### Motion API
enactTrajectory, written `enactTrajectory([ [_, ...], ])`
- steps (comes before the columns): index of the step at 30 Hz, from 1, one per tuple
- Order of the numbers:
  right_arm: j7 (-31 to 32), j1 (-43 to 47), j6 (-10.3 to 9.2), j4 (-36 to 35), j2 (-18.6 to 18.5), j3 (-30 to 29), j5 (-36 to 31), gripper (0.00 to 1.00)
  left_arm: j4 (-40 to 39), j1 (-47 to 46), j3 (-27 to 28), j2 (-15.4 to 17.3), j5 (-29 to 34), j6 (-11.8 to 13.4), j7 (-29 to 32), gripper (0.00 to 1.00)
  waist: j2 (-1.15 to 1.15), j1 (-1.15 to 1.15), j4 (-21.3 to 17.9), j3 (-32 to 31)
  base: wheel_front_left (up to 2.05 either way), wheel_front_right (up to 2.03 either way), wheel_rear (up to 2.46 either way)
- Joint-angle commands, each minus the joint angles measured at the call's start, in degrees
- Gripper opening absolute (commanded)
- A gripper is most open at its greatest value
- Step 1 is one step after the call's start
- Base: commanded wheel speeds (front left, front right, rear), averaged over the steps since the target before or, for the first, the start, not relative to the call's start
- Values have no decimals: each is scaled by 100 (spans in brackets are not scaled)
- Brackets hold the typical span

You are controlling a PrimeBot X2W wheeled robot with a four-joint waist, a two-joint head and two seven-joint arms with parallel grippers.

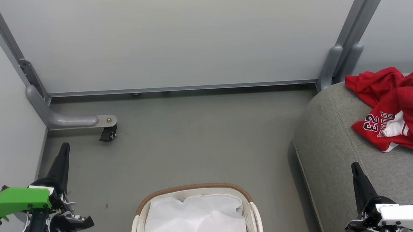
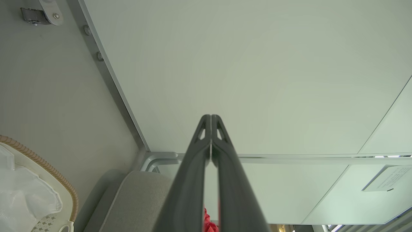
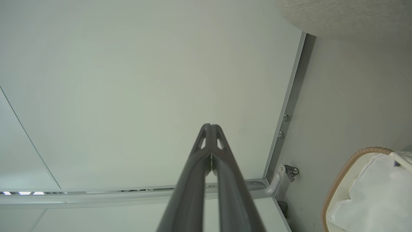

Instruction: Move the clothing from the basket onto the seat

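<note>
Clothing point(image 1: 405, 107) heaped on seat point(image 1: 334, 149), well apart from basket point(image 1: 192, 189), which seems to hold just its liner point(image 1: 197, 220). Soft, light, limp; pinch a raised fold. Left gripper point(image 1: 64, 146), right gripper point(image 1: 354, 167): fingers together, empty.

Grey floor point(image 1: 197, 137), pale wall panels point(image 1: 161, 33), black caster point(image 1: 108, 134) under a grey frame foot point(image 1: 71, 120)
</note>
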Motion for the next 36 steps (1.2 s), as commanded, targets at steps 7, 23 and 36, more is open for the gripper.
enactTrajectory([
  [7, 9, -44, -2, -24, -34, -13, 19, 0, -11, -58, 16, 31, -18, -27, 22, 0, 0, 0, 0, 0, 0, 0, 0],
  [23, 8, -44, -2, -24, -34, -12, 20, 0, -11, -58, 17, 30, -17, -27, 23, 0, 0, 0, 0, 0, 0, 0, 0],
  [36, 8, -45, -2, -24, -34, -12, 20, 0, -11, -58, 17, 29, -16, -27, 23, 0, 0, 0, 0, 0, 0, 0, 0],
])
